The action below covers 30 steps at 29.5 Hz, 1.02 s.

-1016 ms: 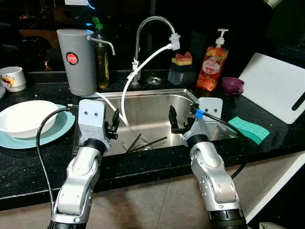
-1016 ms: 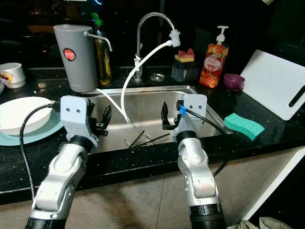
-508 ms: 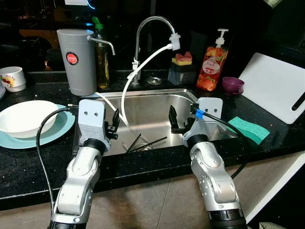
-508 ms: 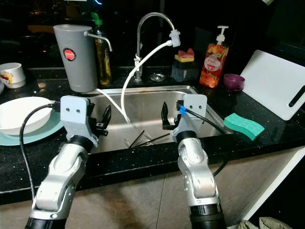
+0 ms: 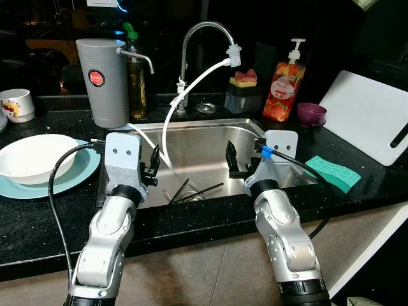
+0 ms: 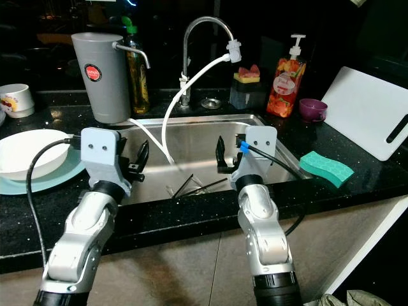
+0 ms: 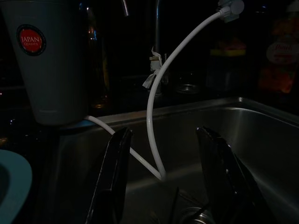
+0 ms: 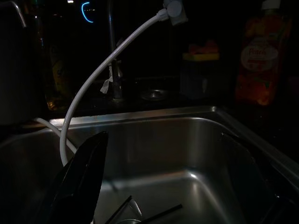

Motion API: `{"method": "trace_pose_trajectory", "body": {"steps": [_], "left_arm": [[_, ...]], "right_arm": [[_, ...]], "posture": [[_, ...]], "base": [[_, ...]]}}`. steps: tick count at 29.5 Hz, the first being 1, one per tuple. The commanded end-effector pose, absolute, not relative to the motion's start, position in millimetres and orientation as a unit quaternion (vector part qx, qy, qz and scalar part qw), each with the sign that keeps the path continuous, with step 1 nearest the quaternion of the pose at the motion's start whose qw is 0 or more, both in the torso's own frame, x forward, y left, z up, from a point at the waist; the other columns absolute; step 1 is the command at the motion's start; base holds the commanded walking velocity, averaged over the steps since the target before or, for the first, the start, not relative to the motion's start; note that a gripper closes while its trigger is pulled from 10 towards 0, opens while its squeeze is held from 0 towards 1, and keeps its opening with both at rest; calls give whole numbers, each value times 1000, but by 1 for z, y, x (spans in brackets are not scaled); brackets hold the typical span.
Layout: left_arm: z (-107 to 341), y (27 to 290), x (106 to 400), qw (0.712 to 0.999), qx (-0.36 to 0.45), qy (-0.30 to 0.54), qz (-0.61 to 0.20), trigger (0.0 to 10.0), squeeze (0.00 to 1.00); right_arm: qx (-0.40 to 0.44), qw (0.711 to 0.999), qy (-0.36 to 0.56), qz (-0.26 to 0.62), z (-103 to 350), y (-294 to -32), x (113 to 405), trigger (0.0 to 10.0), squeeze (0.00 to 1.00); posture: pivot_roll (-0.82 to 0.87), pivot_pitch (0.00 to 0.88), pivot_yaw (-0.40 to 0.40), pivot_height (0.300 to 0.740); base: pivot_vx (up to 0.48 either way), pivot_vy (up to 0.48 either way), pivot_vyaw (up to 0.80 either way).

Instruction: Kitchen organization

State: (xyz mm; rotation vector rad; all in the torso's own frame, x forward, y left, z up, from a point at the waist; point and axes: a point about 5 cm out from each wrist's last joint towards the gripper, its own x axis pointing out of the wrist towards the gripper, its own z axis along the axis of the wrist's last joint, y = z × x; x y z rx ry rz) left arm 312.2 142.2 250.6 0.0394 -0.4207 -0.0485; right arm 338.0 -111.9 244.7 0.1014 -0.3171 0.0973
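Observation:
A steel sink sits in the black counter before me, with dark utensils lying on its bottom. My left gripper hovers open over the sink's left side, holding nothing. Over the right side my right gripper also stands open and empty. A white bowl rests on a teal plate on the counter to the left. In the left wrist view the fingers point toward the sink's back wall and a white hose.
A grey water filter jug and an oil bottle stand behind the sink's left corner. The faucet carries the white hose. A soap dispenser, purple cup, green sponge and white cutting board are at right. A mug sits far left.

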Motion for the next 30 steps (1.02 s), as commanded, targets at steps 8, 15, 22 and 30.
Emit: {"method": "trace_pose_trajectory", "body": {"steps": [8, 15, 22, 30], "left_arm": [[251, 140, 313, 977, 21, -208, -29, 10000, 0], [251, 140, 313, 977, 21, -209, -30, 10000, 0], [251, 140, 313, 977, 21, -209, -30, 10000, 0], [251, 140, 313, 977, 22, -208, -30, 10000, 0]], "right_arm": [[53, 985, -160, 46, 245, -113, 337, 10000, 0], [52, 985, -161, 46, 246, -113, 337, 10000, 0], [51, 985, -160, 47, 246, -113, 337, 10000, 0], [53, 985, -159, 45, 244, -113, 337, 10000, 0]], "posture": [[149, 71, -75, 740], [148, 64, -74, 740], [150, 65, -75, 740], [150, 68, -73, 740]], "base": [[0, 0, 0], [0, 0, 0], [0, 0, 0], [0, 0, 0]]}}
